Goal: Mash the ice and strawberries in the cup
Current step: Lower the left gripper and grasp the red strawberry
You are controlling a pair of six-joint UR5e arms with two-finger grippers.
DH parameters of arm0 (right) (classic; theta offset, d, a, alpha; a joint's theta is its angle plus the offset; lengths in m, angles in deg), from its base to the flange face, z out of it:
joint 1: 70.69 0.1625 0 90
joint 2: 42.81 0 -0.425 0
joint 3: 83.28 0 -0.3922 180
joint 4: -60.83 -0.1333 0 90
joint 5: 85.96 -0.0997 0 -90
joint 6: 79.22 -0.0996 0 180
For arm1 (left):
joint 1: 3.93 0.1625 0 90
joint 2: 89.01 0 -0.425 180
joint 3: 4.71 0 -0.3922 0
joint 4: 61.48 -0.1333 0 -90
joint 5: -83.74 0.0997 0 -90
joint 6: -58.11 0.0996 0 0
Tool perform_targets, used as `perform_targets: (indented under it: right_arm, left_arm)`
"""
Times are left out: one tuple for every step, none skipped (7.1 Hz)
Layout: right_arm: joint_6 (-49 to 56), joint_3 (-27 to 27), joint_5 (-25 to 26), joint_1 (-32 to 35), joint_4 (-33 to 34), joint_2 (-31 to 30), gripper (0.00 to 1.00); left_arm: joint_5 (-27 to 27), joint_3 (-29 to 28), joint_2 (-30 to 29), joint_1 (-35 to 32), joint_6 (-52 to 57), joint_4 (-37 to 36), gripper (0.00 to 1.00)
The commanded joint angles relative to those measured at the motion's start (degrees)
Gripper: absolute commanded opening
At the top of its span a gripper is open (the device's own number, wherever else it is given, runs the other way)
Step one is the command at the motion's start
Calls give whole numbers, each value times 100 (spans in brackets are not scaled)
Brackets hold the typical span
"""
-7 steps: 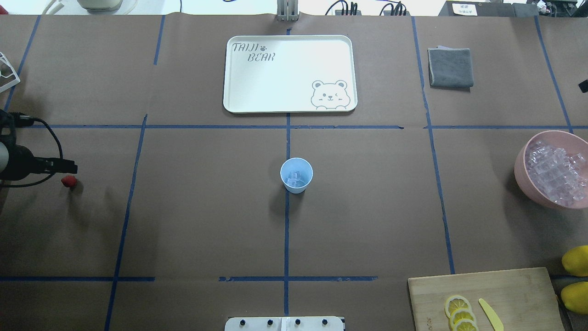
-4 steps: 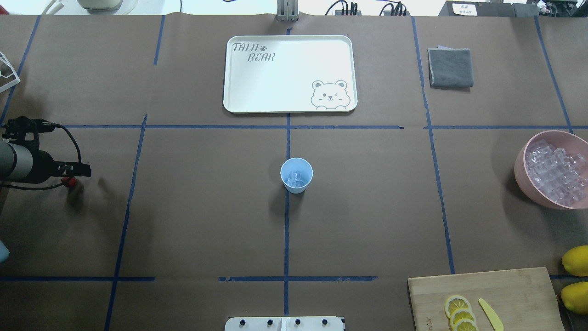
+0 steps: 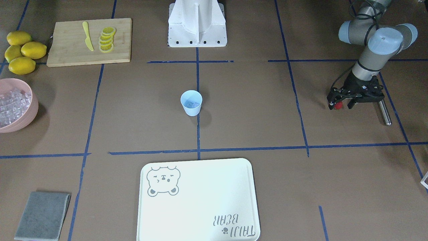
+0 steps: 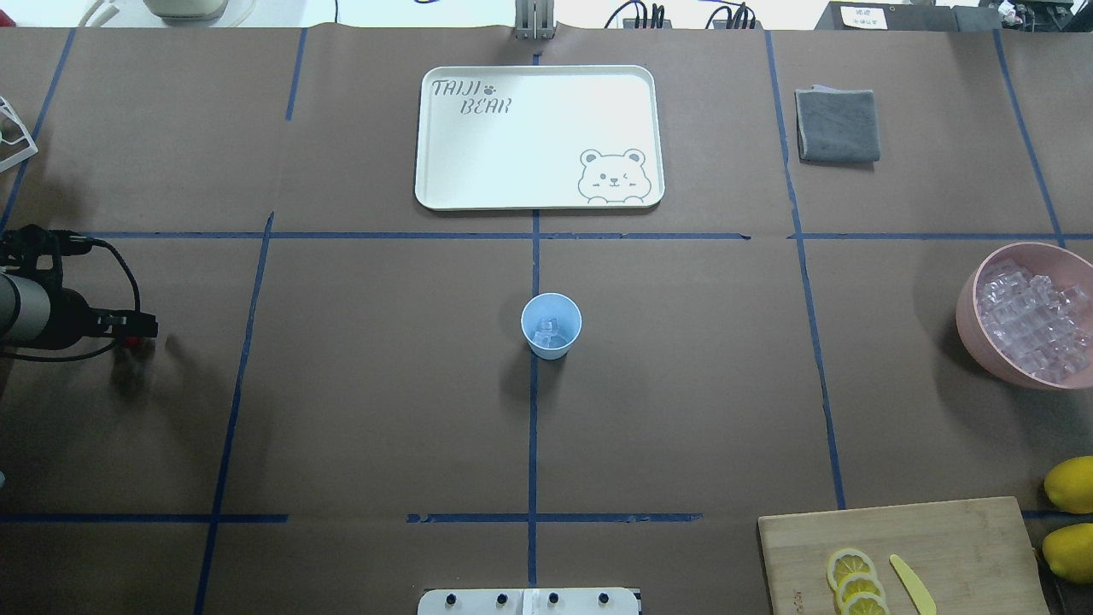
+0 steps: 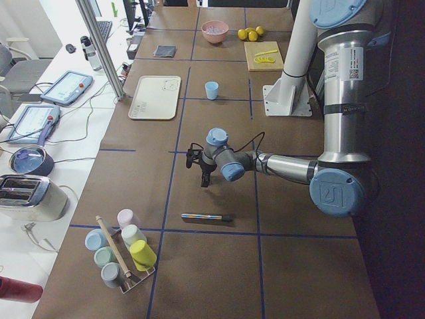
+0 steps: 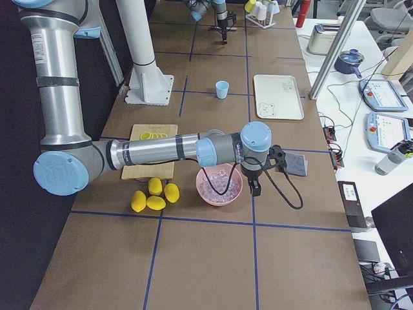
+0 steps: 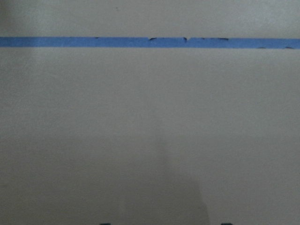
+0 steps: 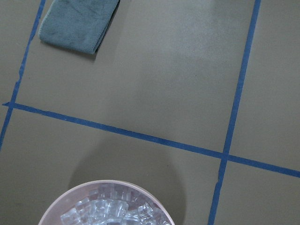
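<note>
four lemons [image 3: 33, 49] lie closest to the robot's edge of the table, off to its right. they are just beside a wooden cutting board [image 4: 939, 538], which carries a short row of overlapping lemon slices [image 4: 856, 585] and a yellow knife [image 4: 912, 582] lying apart from them. further out, at mid-table, the light blue cup [image 4: 552, 351] stands upright on a blue tape line with a few cubes of ice [image 4: 547, 329] in its bottom. level with it on the robot's right sits a pink bowl [image 4: 969, 320] heaped with more ice. the right gripper [image 6: 253, 187] hangs pointing down just beside the side of that bowl away from the robot. it shows only in the side view, so i cannot tell whether its fingers are apart or together. level with the cup on the robot's left, and well apart from it, the left gripper [image 3: 340, 104] is down at the table with its fingers spread, one on each side of the strawberry [image 3: 338, 105]. the berry sits closer to one finger, and i cannot tell whether either finger touches it. a metal rod [image 3: 384, 112] lies flat on the table just beside that gripper. farthest out, the white bear tray [image 4: 538, 137] lies flat beyond the cup, and a folded grey cloth [image 4: 838, 125] lies to its right, apart from it.
</note>
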Motion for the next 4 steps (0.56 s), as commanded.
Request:
perform_targets:
  right_arm:
    - [-1, 10, -1, 9, 1, 4, 99]
    - [-1, 10, -1, 9, 1, 4, 99]
    - [-1, 28, -1, 18, 1, 12, 99]
    - [8, 11, -1, 27, 1, 12, 99]
  left_arm:
    - [-20, 46, 55, 6, -15, 0, 83]
    - [-20, 55, 73, 23, -24, 0, 83]
    - [-20, 47, 73, 23, -24, 0, 82]
    - [-12, 46, 56, 32, -33, 0, 80]
